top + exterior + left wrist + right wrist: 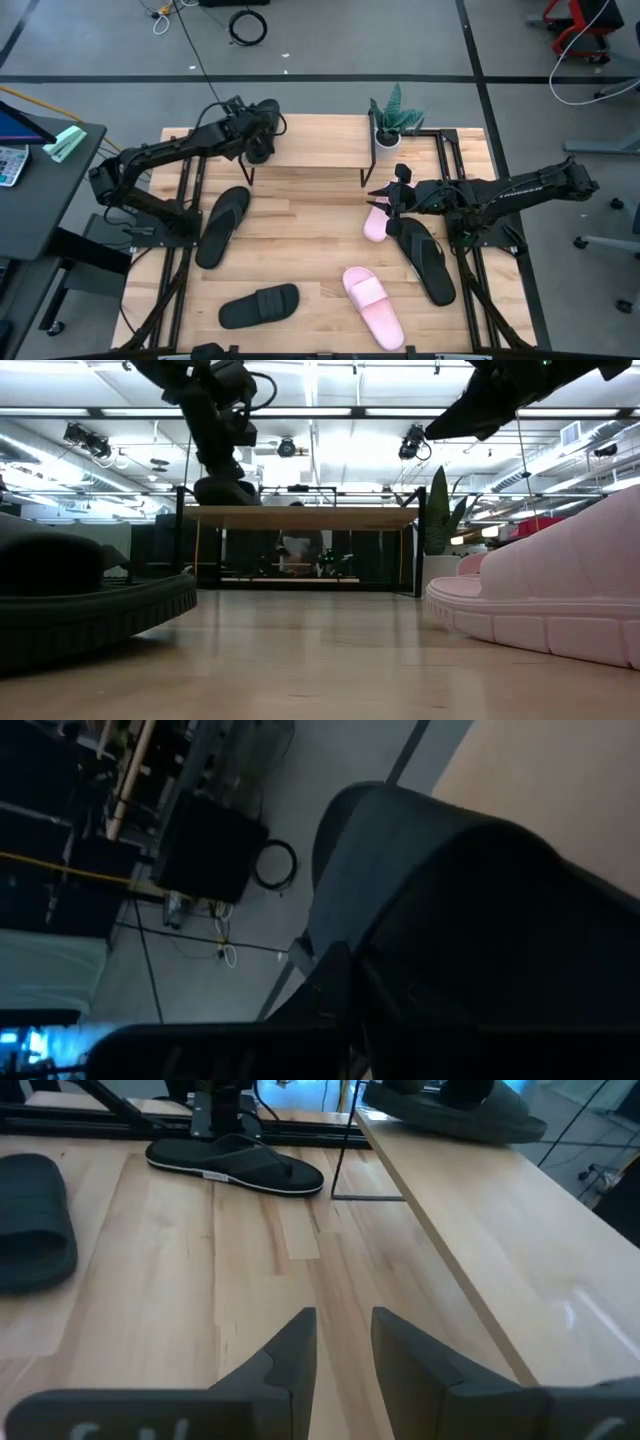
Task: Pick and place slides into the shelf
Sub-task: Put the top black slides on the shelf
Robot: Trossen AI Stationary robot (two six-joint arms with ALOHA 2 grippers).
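The shelf [310,152] stands at the table's far edge, a light board on thin black legs. My left gripper [262,138] reaches over the shelf's left end and is shut on a black slide [228,490]. My right gripper [378,195] hovers open over the table, just in front of the shelf's right end and above a pale pink slide [375,225] lying flat. A second pink slide [372,305] and a black slide [260,305] lie near the front edge. Two flat black sandals also lie on the table, one left [222,225] and one right [430,260]. My left gripper comes at the black slide [455,1112] more from the side than from above. The gripper's own body hides which part of the slide the fingers are on. The slide's underside sits on the left end of the shelf's top board [300,517].
A potted plant [392,120] stands at the shelf's right end. The right flat sandal lies partly under my right arm. Bare wood lies open in the table's middle [300,230] and under the shelf. Black frame rails run along both table sides.
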